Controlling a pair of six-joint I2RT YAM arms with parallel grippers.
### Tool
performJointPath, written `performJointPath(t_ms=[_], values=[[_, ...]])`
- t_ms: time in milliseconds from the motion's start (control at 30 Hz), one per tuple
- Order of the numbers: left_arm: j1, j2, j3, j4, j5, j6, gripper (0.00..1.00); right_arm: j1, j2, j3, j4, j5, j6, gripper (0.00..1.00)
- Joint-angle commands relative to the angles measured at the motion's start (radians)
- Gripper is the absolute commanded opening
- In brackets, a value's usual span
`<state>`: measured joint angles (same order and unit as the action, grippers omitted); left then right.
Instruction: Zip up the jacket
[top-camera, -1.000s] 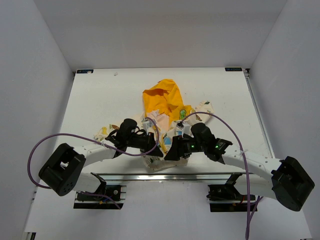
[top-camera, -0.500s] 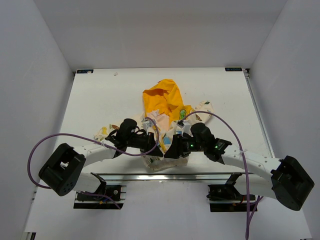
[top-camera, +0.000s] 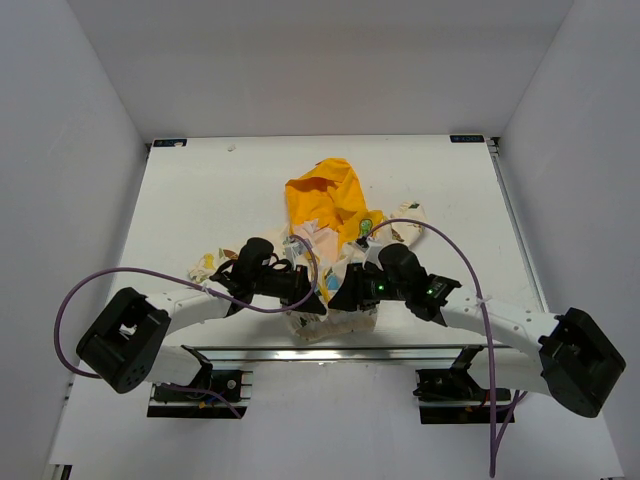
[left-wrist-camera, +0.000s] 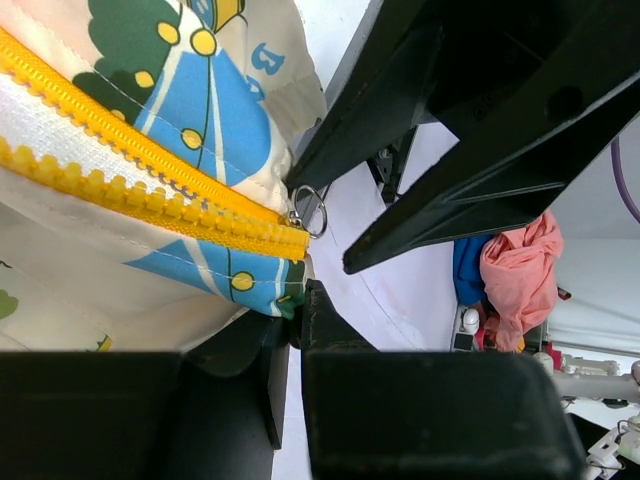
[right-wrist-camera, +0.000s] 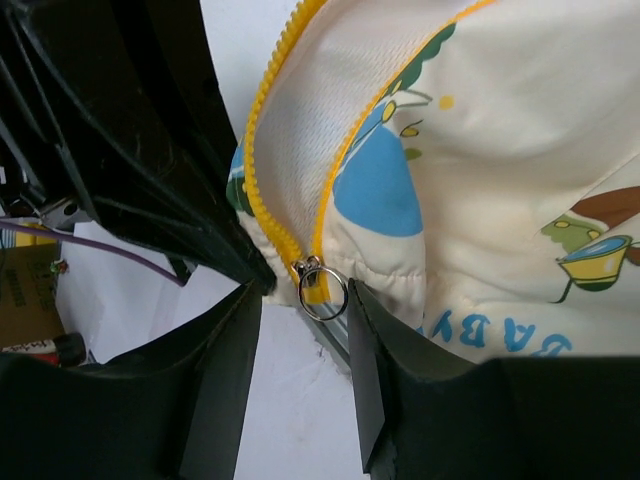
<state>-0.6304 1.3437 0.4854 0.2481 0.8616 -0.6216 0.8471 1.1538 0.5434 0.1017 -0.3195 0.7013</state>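
Cloth, plastic, metal
We see the jacket (right-wrist-camera: 480, 200) in matt woven cloth, its zipper teeth (left-wrist-camera: 150, 190) smooth yellow plastic, the pull ring (right-wrist-camera: 345, 295) shiny metal, the fingers (right-wrist-camera: 225, 380) matt black.

Child's jacket (top-camera: 325, 205) crumpled mid-table, cream cartoon print, yellow-orange hood farthest; zipper (right-wrist-camera: 262, 200) open, ring pull (right-wrist-camera: 323, 293) at bottom hem.
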Motion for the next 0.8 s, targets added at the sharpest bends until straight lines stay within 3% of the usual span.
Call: performJointPath(t_ms=[0,367,467,533,567,767], values=[[-0.003,-0.037,0.002,0.022,0.042,0.002,0.0,0.01,0.018,0.05,0.0,0.046,0.01,0.46],[-0.003,-0.025,0.015,0.013,0.033,0.01,0.0,0.015,0.02,0.05,0.007,0.045,0.018,0.24],[-0.003,-0.021,0.01,0.017,0.031,0.01,0.0,0.015,0.026,0.05,0.012,0.043,0.02,0.1],[-0.003,-0.017,0.012,0.013,0.03,0.01,0.0,0.017,0.03,0.058,0.01,0.04,0.012,0.08],[-0.003,-0.017,0.013,0.011,0.03,0.01,0.0,0.017,0.029,0.064,0.004,0.04,0.009,0.0],[-0.003,-0.018,0.018,-0.007,0.027,0.008,0.0,0.043,0.02,0.107,-0.037,0.068,-0.155,0.0]])
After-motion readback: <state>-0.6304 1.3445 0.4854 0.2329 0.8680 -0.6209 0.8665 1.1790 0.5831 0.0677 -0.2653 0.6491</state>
